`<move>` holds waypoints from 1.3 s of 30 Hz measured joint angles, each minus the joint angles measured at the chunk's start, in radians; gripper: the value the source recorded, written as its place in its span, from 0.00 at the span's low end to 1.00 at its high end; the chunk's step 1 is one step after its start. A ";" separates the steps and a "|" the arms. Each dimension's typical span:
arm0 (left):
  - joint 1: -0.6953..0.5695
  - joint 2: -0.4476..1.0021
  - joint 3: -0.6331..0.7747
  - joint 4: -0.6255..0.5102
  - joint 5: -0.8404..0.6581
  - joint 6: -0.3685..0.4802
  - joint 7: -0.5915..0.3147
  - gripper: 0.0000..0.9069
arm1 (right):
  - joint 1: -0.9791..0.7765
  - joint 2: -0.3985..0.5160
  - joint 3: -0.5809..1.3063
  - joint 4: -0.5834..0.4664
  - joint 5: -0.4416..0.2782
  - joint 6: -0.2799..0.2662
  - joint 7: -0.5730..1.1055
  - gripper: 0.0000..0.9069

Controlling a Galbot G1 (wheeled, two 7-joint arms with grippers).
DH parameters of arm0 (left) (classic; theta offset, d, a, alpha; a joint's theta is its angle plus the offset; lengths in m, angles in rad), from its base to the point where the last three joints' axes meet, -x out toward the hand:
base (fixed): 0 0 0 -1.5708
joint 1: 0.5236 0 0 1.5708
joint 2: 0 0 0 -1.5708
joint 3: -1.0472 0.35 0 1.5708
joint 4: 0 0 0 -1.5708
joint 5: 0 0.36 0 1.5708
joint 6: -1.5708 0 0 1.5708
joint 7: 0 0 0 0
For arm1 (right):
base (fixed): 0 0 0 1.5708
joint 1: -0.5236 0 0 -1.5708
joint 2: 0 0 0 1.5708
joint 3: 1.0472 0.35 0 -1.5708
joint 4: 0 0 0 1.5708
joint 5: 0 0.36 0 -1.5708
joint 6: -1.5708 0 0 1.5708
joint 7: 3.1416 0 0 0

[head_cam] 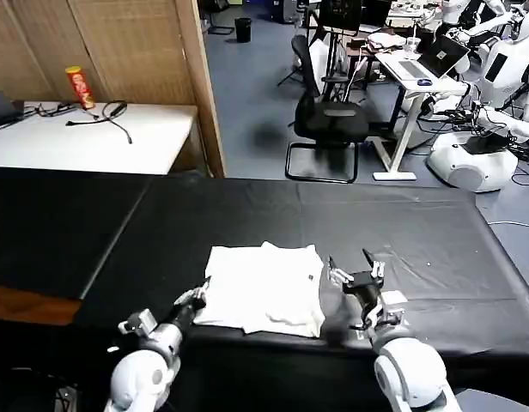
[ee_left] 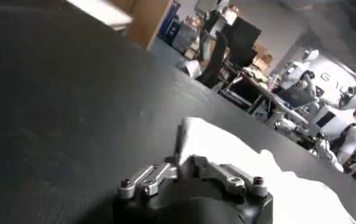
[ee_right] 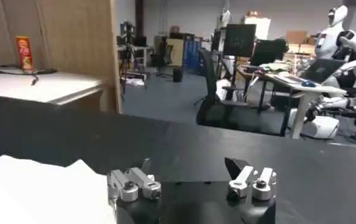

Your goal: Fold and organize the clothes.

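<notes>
My left gripper [head_cam: 198, 296] sits closed at the middle of the left edge of the folded white T-shirt [head_cam: 266, 287]. My right gripper [head_cam: 357, 273] hangs open just beside its right edge.

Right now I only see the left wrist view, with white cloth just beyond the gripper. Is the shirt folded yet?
Observer: In the head view the T-shirt lies folded into a rough rectangle near the front edge of the black table.
Operator: Where is the other arm?
Observer: The right gripper is open, just off the shirt's right edge and not touching it.
Operator: And where is mine on the shirt?
Observer: The left gripper is at the middle of the shirt's left edge.
</notes>
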 joint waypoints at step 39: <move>-0.076 0.290 0.073 -0.254 0.267 0.031 -0.161 0.00 | -0.045 0.025 0.029 -0.011 0.055 0.013 0.001 0.97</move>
